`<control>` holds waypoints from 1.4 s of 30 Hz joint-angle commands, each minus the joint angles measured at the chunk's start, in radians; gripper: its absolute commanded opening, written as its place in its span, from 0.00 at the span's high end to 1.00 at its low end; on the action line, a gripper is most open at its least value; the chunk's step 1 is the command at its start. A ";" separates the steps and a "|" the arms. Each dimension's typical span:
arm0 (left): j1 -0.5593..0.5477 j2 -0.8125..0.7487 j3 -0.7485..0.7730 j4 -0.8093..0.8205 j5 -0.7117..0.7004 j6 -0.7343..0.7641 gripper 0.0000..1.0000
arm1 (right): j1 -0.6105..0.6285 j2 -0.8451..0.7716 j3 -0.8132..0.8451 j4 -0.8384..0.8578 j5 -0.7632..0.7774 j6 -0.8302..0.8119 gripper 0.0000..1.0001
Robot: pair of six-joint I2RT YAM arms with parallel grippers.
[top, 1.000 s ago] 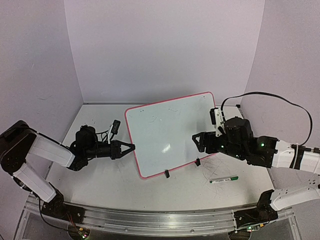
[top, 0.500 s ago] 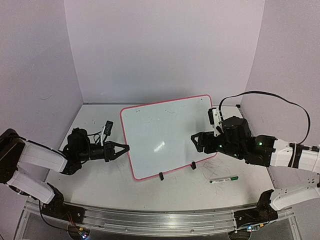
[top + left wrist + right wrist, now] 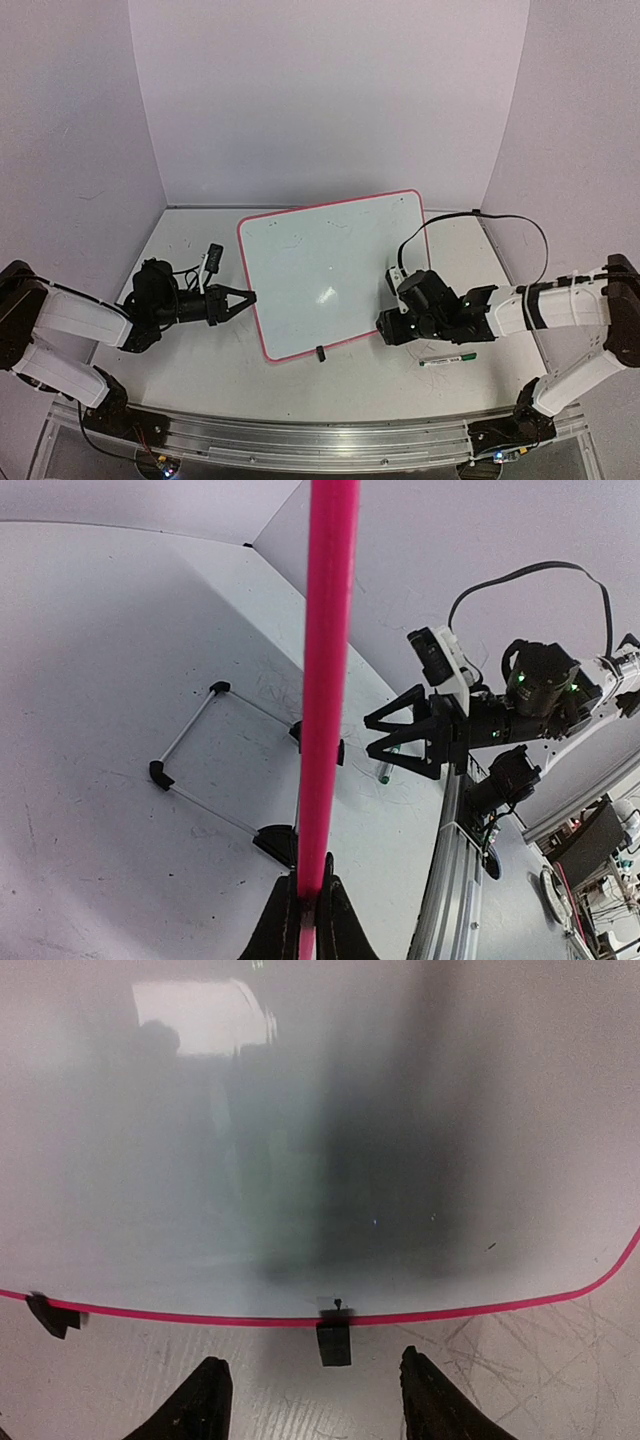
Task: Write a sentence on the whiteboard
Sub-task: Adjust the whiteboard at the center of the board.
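Note:
The whiteboard [image 3: 320,250], glossy white with a red-pink rim, stands tilted at the table's middle. No green sentence shows on it, only a few faint marks. My left gripper [image 3: 249,297] is shut on the board's left rim; in the left wrist view the rim [image 3: 326,680] runs up from the closed jaws [image 3: 308,905]. My right gripper [image 3: 384,324] is open and empty, low at the board's near right edge. In the right wrist view its fingertips [image 3: 315,1385] straddle a black clip [image 3: 333,1341] without touching it. A green marker [image 3: 447,358] lies on the table to its right.
A second black clip [image 3: 320,353] sits on the board's near edge. The board's wire stand [image 3: 200,770] rests on the table behind it. Grey scribbles mark the tabletop [image 3: 520,1340]. Lilac walls enclose the left, back and right sides.
The board has moved left with my left gripper holding its rim. My right arm has dropped low and come in to the board's near edge by the clip.

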 commanded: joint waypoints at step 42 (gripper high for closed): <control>0.006 -0.048 -0.026 0.048 0.002 -0.093 0.61 | -0.003 0.126 -0.134 0.263 0.169 0.024 0.98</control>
